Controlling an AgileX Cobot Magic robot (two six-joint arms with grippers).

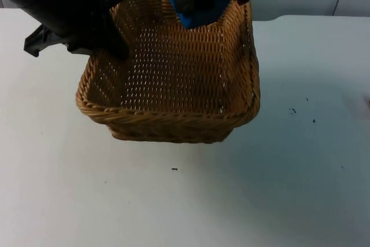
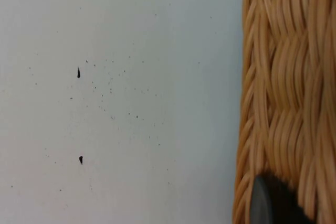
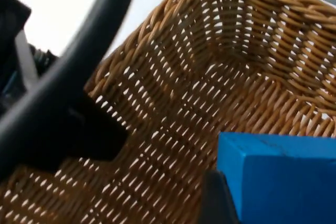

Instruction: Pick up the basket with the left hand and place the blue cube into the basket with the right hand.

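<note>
A tan wicker basket [image 1: 173, 121] hangs tilted above the white table, casting a shadow below. My left gripper [image 1: 113, 41] is shut on its left rim; the woven wall [image 2: 286, 93] runs beside the black fingertip [image 2: 270, 203] in the left wrist view. My right gripper [image 1: 199, 10] hovers over the basket's far side, shut on the blue cube [image 1: 202, 14]. The right wrist view looks down into the basket's open weave [image 3: 210, 93], with the blue cube [image 3: 278, 177] close against a black fingertip [image 3: 218, 200].
The white table [image 1: 300, 183] carries a few small dark specks [image 1: 292, 110] to the basket's right and one [image 1: 174, 169] in front of it. The grey partition wall stands behind the arms.
</note>
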